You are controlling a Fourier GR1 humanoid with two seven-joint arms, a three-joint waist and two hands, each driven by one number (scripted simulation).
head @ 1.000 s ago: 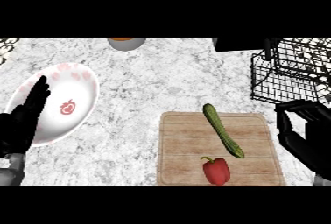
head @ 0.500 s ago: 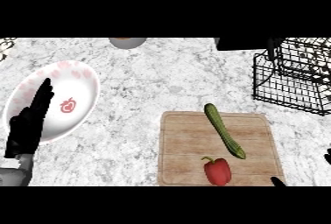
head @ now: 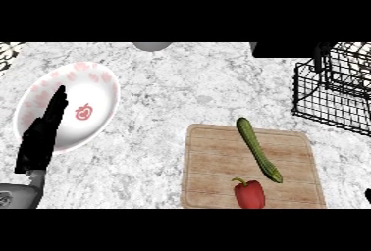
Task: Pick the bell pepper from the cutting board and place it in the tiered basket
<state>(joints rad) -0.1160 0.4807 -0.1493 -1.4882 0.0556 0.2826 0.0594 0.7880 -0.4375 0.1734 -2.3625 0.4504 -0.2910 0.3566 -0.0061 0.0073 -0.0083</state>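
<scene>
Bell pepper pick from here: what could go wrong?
1. The cucumber lies diagonally just above the bell pepper on the cutting board; a reach could nudge it.
2. The pepper sits near the board's lower edge, so a push might roll it off.
3. The tiered basket is wire and partly cut off at the right; it stands well clear of the pepper. The left hand rests open over the plate.

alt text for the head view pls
A red bell pepper and a cucumber lie on a wooden cutting board on a marble counter; the black tiered basket stands upper right. The left hand rests open over a plate.
</scene>
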